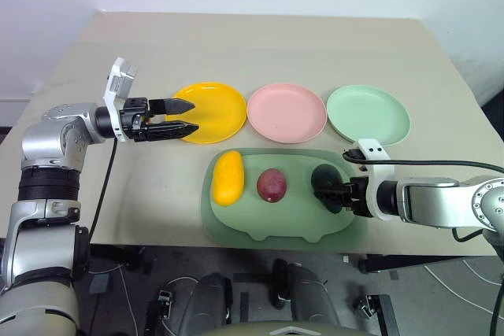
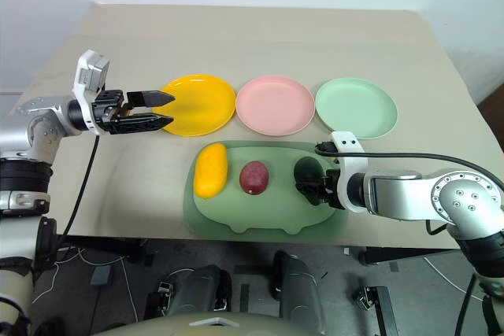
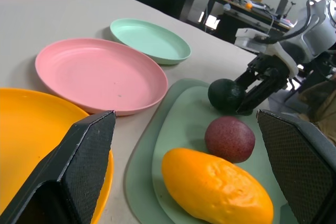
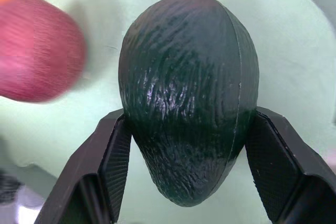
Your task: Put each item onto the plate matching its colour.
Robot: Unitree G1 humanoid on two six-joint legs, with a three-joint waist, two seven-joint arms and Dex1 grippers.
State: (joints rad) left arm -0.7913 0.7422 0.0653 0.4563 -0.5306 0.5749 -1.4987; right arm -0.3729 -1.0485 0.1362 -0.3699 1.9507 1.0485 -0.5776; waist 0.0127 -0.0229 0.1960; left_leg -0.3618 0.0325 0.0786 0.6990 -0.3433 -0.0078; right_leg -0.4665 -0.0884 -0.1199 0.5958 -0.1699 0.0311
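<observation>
avocado (image 4: 189,98) is dark green, bumpy and shiny, fat at one end and narrow at the other. it sits on the right end of the sage-green pig-shaped mat (image 1: 260,222), and the right gripper (image 4: 186,145) has its two black fingers (image 4: 118,166) pressed against both sides of it, pinching it. next to the avocado, in the middle of the mat, is the round purple-red fruit (image 1: 272,185), close but not touching. the long yellow mango (image 1: 227,177) lies at the left end of the mat, a little apart from the red fruit. behind the mat three plates stand in a row on the beige table (image 1: 260,45): the yellow plate (image 1: 216,100) on the left, the pink plate (image 1: 287,112) in the middle and the green plate (image 1: 368,114) on the right. all three plates have nothing on them. the green plate is the nearest plate to the avocado, with bare table between it and the mat. the left gripper (image 1: 183,117) hangs over the near left edge of the yellow plate with its jaws spread wide and nothing between them. the mat's front edge lies near the front edge of the table.
</observation>
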